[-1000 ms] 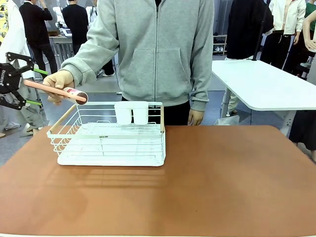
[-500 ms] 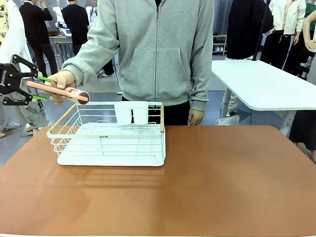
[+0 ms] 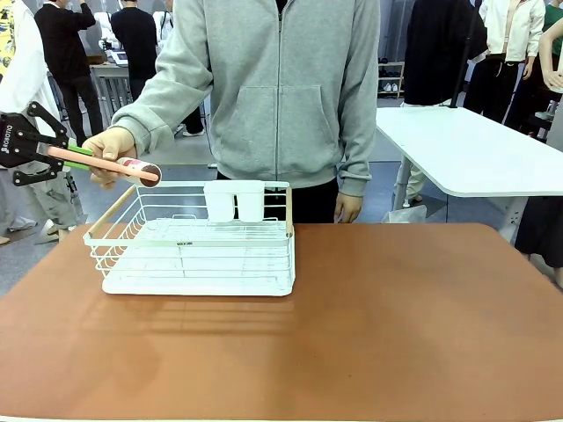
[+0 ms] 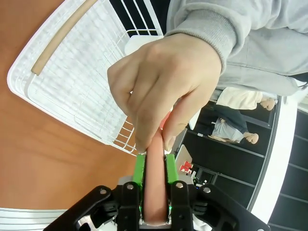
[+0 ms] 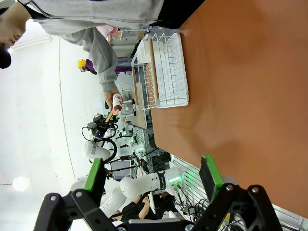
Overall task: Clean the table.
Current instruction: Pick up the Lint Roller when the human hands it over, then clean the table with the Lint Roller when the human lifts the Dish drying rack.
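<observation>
The reddish-brown table (image 3: 396,316) carries a white wire dish rack (image 3: 193,255) at its left. Above the rack's left end a person's hand (image 3: 110,148) holds out a lint roller with a pink handle (image 3: 141,169). My left gripper (image 3: 72,156) is shut on the handle's free end, right next to the person's fingers. In the left wrist view the pink handle (image 4: 155,192) lies clamped between the green pads (image 4: 139,168), with the hand (image 4: 163,86) gripping it just beyond. My right gripper (image 5: 151,173) hangs open and empty above the table (image 5: 240,96).
Two white cups (image 3: 234,200) stand at the rack's back edge. The person stands at the far side behind the rack. A glossy white table (image 3: 475,149) is at the back right. The brown top right of the rack is bare.
My left gripper's jaws have closed from wide open onto the pink handle. The person's hand still holds the roller in the same place.
</observation>
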Tool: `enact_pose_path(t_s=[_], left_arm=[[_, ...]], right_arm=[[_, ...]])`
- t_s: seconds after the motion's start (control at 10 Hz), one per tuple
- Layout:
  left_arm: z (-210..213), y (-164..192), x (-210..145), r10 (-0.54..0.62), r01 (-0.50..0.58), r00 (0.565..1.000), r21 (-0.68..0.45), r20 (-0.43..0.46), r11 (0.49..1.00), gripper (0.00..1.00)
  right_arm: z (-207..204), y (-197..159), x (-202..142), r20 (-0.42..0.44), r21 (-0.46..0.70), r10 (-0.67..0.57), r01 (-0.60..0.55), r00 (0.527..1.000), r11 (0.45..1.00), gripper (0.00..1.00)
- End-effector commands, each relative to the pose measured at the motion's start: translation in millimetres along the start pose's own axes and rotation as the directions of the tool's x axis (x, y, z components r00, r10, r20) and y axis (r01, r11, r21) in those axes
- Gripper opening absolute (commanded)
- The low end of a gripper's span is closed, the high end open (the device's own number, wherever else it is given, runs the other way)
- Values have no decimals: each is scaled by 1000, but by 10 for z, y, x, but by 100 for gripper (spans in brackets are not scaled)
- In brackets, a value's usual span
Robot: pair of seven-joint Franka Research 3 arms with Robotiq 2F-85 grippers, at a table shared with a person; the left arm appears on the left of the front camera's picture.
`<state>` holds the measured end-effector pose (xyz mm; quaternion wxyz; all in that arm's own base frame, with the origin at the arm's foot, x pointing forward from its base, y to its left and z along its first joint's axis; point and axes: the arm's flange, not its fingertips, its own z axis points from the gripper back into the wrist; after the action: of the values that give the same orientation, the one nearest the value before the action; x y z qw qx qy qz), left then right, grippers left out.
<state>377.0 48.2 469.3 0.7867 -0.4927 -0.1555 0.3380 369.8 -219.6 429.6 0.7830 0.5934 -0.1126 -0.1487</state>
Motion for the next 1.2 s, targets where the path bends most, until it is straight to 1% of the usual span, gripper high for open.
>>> enact_pose_path(t_s=[0.0,0.2,0.3,0.4,1.1], left_arm=[[16,267,-311,2,-1,999,-33,34,999,0],[22,268,-321,-4,5,999,-35,38,999,1],[42,287,-328,-27,28,999,-36,46,999,6],[1,-1,3,-1,1,1000,0,4,1000,6],[1,-1,3,-1,1,1000,0,4,1000,6]], right_arm=[[15,43,-14,2,10,6,-6,1000,1000,100],[15,43,-14,2,10,6,-6,1000,1000,100],[15,43,-14,2,10,6,-6,1000,1000,100],[15,43,-14,2,10,6,-6,1000,1000,100],[15,43,-14,2,10,6,-6,1000,1000,100]])
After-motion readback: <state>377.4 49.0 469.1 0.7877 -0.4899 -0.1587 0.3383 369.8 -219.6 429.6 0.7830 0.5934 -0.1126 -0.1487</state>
